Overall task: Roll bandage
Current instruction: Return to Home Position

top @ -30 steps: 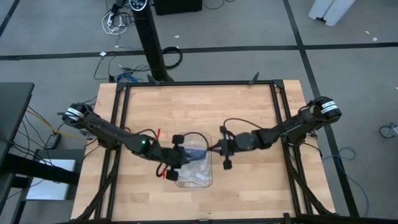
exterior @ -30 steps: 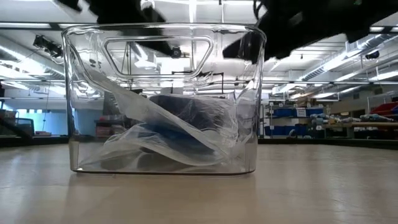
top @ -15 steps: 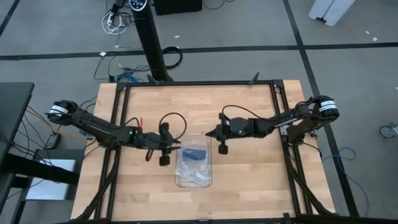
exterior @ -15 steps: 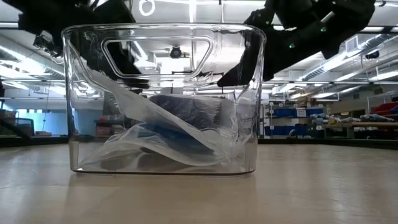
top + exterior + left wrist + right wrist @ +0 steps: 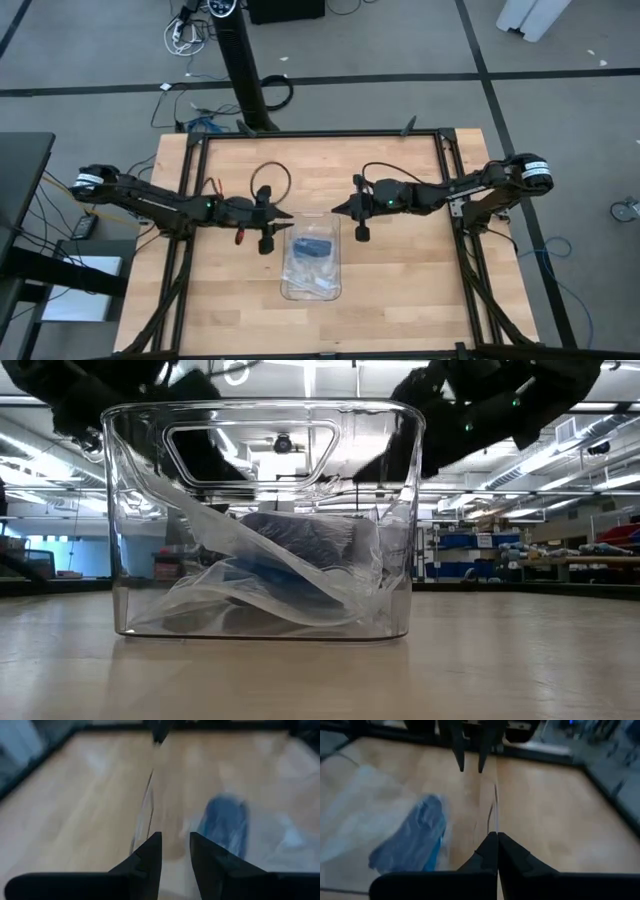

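The bandage [image 5: 312, 246] is a dark navy roll. It lies among crumpled clear bags inside a clear plastic bin [image 5: 334, 268] at the table's middle. The low view shows the bandage [image 5: 295, 532] resting on the bags. My left gripper [image 5: 287, 216] hovers open just off the bin's far left corner, pointing toward the table's right; its own view shows nothing in the gap of my left gripper [image 5: 175, 849]. My right gripper [image 5: 338, 208] is shut beside the bin's far right corner, pointing left. The right wrist view shows the bandage [image 5: 412, 840] to the left of my right gripper [image 5: 496, 839].
The bin's clear wall [image 5: 146, 802] stands right in front of my left fingers. A light-blue item [image 5: 265, 575] lies under the bandage among the bags. Bare wooden tabletop [image 5: 390, 280] surrounds the bin, bounded by a black frame [image 5: 320, 137].
My left gripper has drawn back from above the bin, going toward the table's left and far edges, and now sits off the bin's far left corner. My right gripper has swung toward the far edge. The bandage and the bags lie as before.
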Robot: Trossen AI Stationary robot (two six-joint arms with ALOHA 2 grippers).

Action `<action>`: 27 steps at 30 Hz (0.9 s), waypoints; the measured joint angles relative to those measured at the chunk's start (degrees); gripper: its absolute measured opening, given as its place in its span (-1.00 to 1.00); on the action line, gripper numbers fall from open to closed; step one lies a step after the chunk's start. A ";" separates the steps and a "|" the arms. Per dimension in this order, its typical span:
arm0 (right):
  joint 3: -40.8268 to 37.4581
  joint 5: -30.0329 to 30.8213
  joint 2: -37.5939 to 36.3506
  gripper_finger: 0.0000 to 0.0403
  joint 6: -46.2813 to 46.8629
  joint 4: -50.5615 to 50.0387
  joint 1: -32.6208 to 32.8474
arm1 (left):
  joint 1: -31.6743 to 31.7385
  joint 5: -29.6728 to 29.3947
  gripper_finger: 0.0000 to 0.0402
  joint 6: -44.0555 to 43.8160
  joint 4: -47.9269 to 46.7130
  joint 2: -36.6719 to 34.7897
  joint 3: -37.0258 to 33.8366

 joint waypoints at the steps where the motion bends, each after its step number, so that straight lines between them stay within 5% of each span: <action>1: -0.12 -0.01 -1.27 -1.00 -1.04 0.00 0.23 | 0.37 1.11 -0.47 1.24 0.39 -0.96 0.37; 15: -20.67 -3.01 -23.09 -1.00 -4.18 11.66 -0.33 | 6.06 9.50 -0.55 9.77 0.02 -21.56 -5.45; 27: -30.84 2.80 -45.36 -1.00 -4.10 2.36 1.62 | 6.92 6.92 -0.62 9.14 -4.47 -44.79 -15.26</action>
